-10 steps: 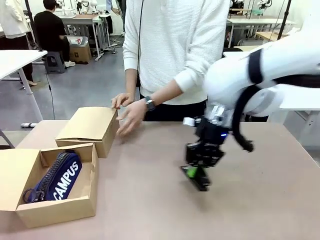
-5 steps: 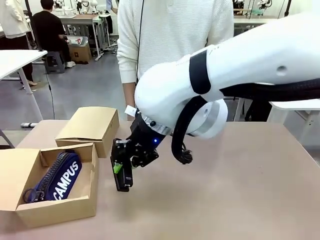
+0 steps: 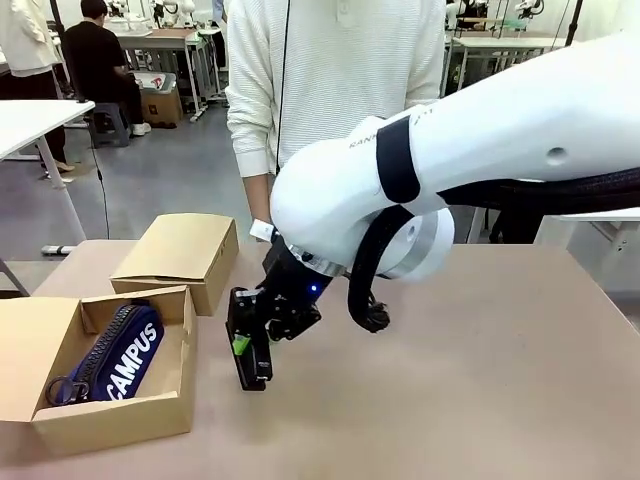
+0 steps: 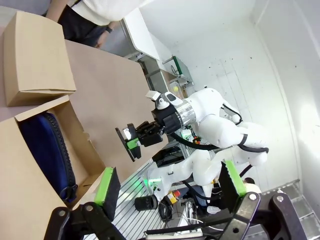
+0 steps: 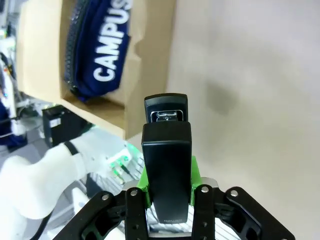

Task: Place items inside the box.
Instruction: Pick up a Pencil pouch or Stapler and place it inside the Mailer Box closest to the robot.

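Observation:
My right gripper (image 3: 244, 346) is shut on a black stapler (image 3: 251, 362), hanging point-down just above the table and just right of the open cardboard box (image 3: 112, 424). A navy pencil case (image 3: 126, 352) lettered "CAMPUS" lies inside that box. In the right wrist view the stapler (image 5: 166, 150) stands between the green pads of the right gripper (image 5: 168, 181), with the box wall (image 5: 150, 65) and the navy case (image 5: 111, 45) ahead. My left gripper (image 4: 169, 180) is open with nothing between its fingers, held up to the left of the box (image 4: 30, 195), facing the right gripper (image 4: 131, 145).
A closed cardboard box (image 3: 181, 254) stands behind the open one at the back left. A person in a white sweater (image 3: 335, 80) stands at the far edge. The table's right half (image 3: 500, 380) is bare.
My right arm has swung from the table's right side across to the left with the stapler, ending beside the open box. The person's hands have left the closed box.

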Robot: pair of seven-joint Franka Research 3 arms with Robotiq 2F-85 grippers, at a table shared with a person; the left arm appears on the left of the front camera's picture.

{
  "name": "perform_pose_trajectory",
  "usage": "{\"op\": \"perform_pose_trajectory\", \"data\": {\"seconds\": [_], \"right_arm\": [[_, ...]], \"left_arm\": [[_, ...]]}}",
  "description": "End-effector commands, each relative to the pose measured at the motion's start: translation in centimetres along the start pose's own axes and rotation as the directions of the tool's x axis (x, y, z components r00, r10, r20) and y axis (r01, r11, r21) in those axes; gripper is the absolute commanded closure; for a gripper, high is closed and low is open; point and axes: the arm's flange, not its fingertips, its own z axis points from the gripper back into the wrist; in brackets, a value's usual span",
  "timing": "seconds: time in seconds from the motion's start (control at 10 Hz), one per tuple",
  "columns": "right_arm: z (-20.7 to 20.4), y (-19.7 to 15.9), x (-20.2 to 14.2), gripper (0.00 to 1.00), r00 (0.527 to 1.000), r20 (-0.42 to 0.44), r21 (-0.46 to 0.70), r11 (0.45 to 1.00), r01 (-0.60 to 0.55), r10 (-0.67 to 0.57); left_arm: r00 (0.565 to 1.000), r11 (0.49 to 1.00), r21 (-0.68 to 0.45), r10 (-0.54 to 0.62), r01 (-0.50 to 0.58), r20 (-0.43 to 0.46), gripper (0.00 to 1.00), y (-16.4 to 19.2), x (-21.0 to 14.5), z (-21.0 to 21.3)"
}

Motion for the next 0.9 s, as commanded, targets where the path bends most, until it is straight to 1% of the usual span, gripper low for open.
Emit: {"op": "perform_pose_trajectory", "data": {"seconds": [0.0, 0.1, 0.2, 0.4, 0.5, 0.6, 0.7, 0.8], "right_arm": [[0.1, 4.1, 1.3, 0.69, 0.997, 0.058, 0.079, 0.995, -0.057, 0.053], [0.2, 6.1, 1.3, 0.69, 0.996, 0.084, 0.085, 0.995, -0.046, 0.039], [-0.3, 7.9, 1.4, 0.69, 0.992, 0.123, 0.086, 0.996, 0.013, -0.024], [-3.4, 10.0, 2.2, 0.69, 0.972, 0.212, 0.070, 0.994, 0.090, -0.103], [-4.8, 10.4, 2.1, 0.69, 0.972, 0.216, 0.030, 0.996, 0.083, -0.087], [-5.9, 10.8, 1.9, 0.69, 0.976, 0.211, 0.046, 0.998, 0.045, -0.054], [-6.4, 10.9, 2.0, 0.69, 0.973, 0.224, 0.040, 0.998, 0.044, -0.052], [-6.7, 10.8, 2.2, 0.69, 0.961, 0.267, 0.001, 0.997, 0.071, -0.068]], "left_arm": [[1.000, 1.000, -0.010, -0.021, 0.021, 0.001, 0.00, -0.1, -0.2, 0.1], [1.000, 1.000, -0.010, -0.021, 0.021, 0.001, 0.00, -0.1, -0.2, 0.1], [1.000, 1.000, -0.010, -0.021, 0.021, 0.001, 0.00, -0.1, -0.2, 0.1], [1.000, 1.000, -0.010, -0.021, 0.021, 0.001, 0.00, -0.1, -0.2, 0.1], [1.000, 1.000, -0.010, -0.021, 0.021, 0.001, 0.00, -0.1, -0.2, 0.1], [1.000, 1.000, -0.010, -0.021, 0.021, 0.001, 0.00, -0.1, -0.2, 0.1], [1.000, 1.000, -0.010, -0.021, 0.021, 0.001, 0.00, -0.1, -0.2, 0.1], [1.000, 1.000, -0.010, -0.021, 0.021, 0.001, 0.00, -0.1, -0.2, 0.1]]}}
